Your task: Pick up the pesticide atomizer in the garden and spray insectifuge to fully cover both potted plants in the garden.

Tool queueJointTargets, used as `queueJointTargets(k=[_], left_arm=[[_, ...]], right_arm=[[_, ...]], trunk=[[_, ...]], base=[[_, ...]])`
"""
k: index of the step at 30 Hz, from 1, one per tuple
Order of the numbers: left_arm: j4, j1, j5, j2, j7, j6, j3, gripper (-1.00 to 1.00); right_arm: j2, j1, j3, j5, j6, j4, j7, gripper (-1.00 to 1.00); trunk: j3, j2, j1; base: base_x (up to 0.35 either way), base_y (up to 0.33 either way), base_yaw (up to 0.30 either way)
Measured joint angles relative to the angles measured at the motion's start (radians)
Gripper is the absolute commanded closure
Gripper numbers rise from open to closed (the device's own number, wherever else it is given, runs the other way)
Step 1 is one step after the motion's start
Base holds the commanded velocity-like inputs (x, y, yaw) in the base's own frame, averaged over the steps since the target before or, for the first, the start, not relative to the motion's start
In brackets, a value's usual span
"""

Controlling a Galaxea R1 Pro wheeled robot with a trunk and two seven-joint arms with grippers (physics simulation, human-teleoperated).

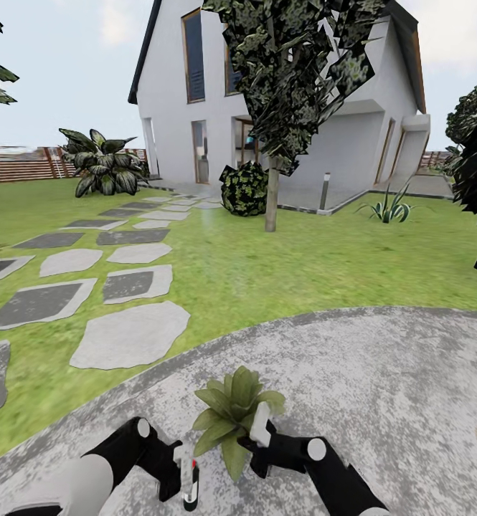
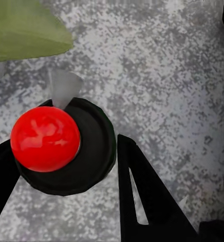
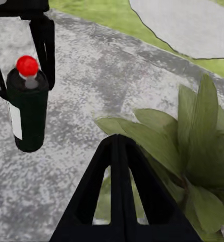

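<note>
**Atomizer between left gripper fingers beside a potted plant on the patio**

A white house (image 1: 267,107) is seen at the far end of a green lawn (image 1: 267,265), with grey stepping stones (image 1: 130,335) running along the left. The near ground is taken up by a round grey patio (image 1: 381,387). On it a potted plant (image 1: 234,416) is placed, near and central. Just to its left the pesticide atomizer (image 1: 191,484) is held upright, pinched between the fingers of the left gripper (image 1: 181,479); its red top (image 2: 45,138) is visible. The right gripper (image 1: 261,428) is positioned at the plant's right side, fingers pressed together.
</note>
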Motion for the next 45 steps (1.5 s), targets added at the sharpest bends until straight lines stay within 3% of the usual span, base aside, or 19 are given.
queueJointTargets(k=[2,6,17,45], left_arm=[[0.0,-0.001,0.001,-0.016,0.017,0.003,-0.033,1.0],[-0.016,-0.003,0.0,-0.039,0.028,0.004,-0.042,1.0],[-0.054,-0.005,0.003,-0.059,0.028,0.003,-0.043,1.0],[-0.053,-0.006,0.015,-0.063,-0.01,-0.019,-0.042,1.0]], right_arm=[[0.01,-0.001,0.095,-0.002,0.001,-0.001,0.0,1.0],[0.013,-0.002,0.125,-0.003,0.002,-0.002,0.0,1.0],[0.016,-0.003,0.128,-0.003,0.0,0.0,0.0,1.0],[0.013,-0.003,0.126,-0.001,0.0,0.001,0.0,1.0]], trunk=[[0.0,0.0,0.0],[0.0,0.0,0.0],[0.0,0.0,0.0],[0.0,0.0,0.0]], base=[[0.0,0.0,0.0],[0.0,0.0,0.0],[0.0,0.0,0.0],[0.0,0.0,0.0]])
